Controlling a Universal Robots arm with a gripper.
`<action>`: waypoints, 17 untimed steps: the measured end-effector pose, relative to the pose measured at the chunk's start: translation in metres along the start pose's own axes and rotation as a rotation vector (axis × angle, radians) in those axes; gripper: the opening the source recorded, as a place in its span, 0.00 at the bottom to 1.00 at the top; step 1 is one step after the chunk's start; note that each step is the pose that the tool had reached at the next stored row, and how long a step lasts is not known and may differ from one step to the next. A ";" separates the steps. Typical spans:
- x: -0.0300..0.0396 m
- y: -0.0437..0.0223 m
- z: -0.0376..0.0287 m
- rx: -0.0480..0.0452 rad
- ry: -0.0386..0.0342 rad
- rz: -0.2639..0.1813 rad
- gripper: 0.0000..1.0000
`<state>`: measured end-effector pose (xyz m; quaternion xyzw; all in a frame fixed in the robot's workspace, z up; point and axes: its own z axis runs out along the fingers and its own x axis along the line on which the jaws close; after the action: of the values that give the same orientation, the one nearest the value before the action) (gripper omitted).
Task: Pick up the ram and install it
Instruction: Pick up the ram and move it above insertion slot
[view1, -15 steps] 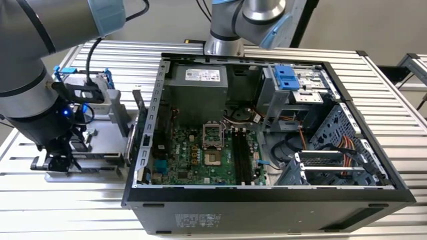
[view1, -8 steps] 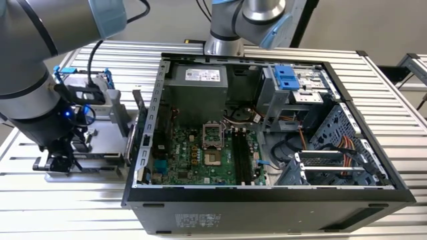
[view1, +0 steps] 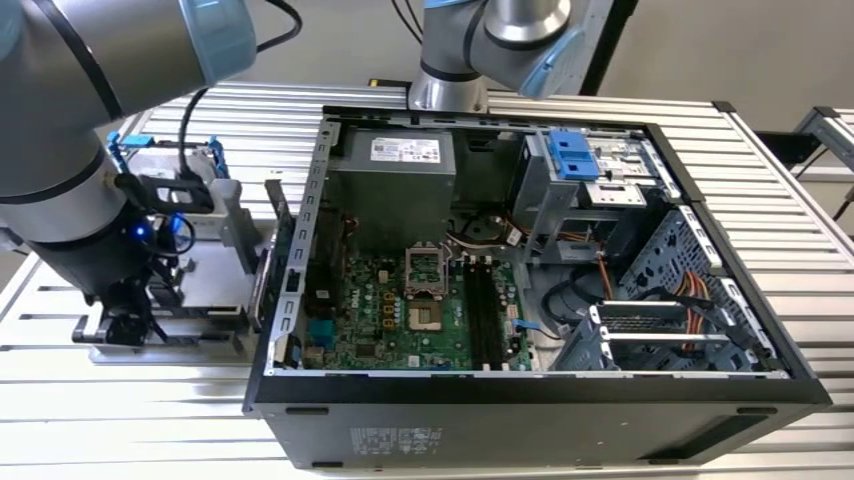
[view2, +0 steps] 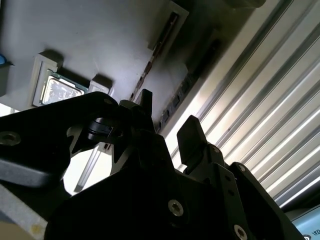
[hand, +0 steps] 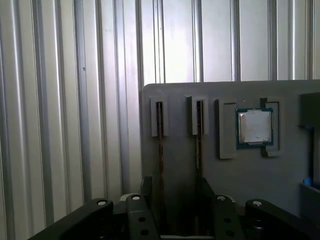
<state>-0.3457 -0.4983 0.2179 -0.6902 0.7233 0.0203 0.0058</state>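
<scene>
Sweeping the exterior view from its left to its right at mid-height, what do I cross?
gripper → grey parts holder → CPU socket → memory slots → drive cage

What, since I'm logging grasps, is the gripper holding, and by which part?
Nothing: the gripper has its fingers open, close to the ram standing in the grey tray.

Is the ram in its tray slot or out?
In: the ram stands on edge, slotted in the tray; claw open, empty.
</scene>
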 end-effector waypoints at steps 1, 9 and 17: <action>0.0000 -0.0001 0.0009 0.0001 0.0000 0.000 1.00; 0.0001 -0.0020 0.0080 -0.0001 0.0001 0.000 1.00; 0.0031 -0.0023 0.0150 0.0000 0.0001 -0.002 1.00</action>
<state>-0.3438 -0.5010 0.2028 -0.6910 0.7226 0.0202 0.0058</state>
